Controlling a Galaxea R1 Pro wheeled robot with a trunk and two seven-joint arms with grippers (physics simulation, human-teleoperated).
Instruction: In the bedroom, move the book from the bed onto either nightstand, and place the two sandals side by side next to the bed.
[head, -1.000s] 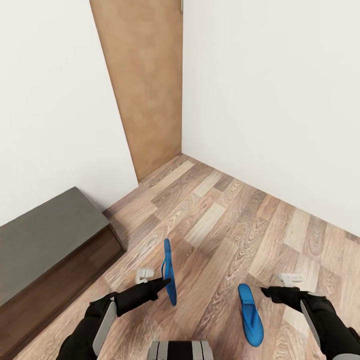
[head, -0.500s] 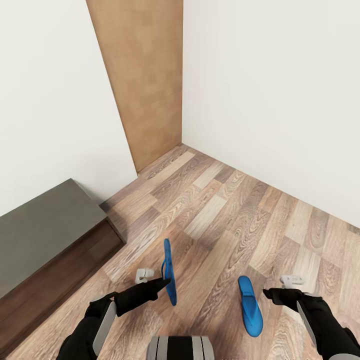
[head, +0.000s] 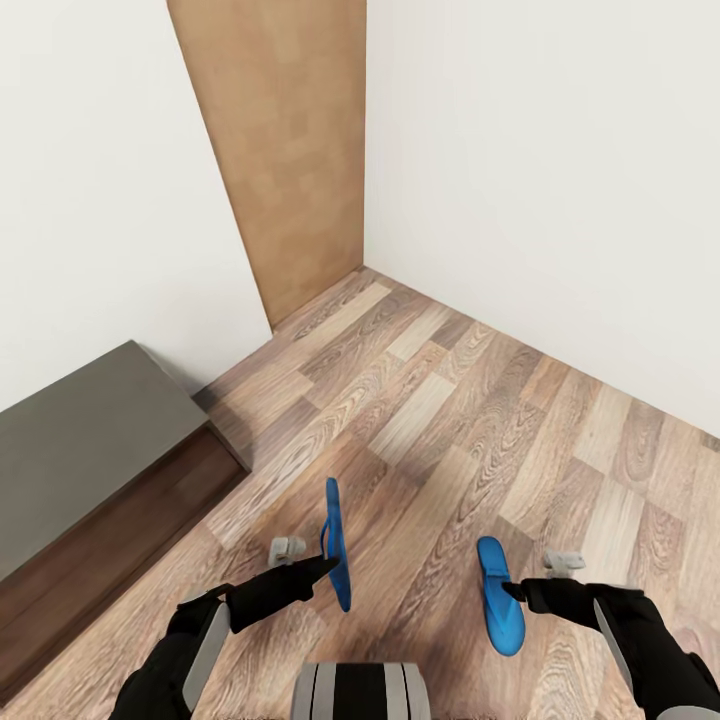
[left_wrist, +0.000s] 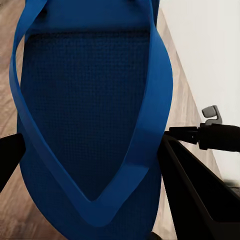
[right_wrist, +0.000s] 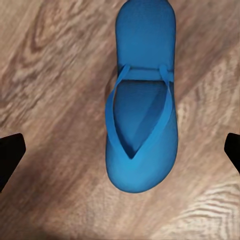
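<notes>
Wood-plank floor (head: 450, 400) meets two white walls at a corner, with a tan door (head: 290, 150) in the left wall. At left we see a low cabinet: grey top over a dark brown front. Our left gripper (head: 325, 567) holds one blue sandal (head: 337, 540) on edge, sole upright, above the floor; in the left wrist view the sandal (left_wrist: 90, 125) sits between the dark fingers (left_wrist: 195, 195), jaws closed on it. The second sandal (head: 497, 595) lies flat on the floor, straps up, well apart from the cabinet. Our right gripper (head: 512, 590) hovers at its edge; in the right wrist view that sandal (right_wrist: 142, 110) lies between widely spread fingertips (right_wrist: 10, 150), untouched.
</notes>
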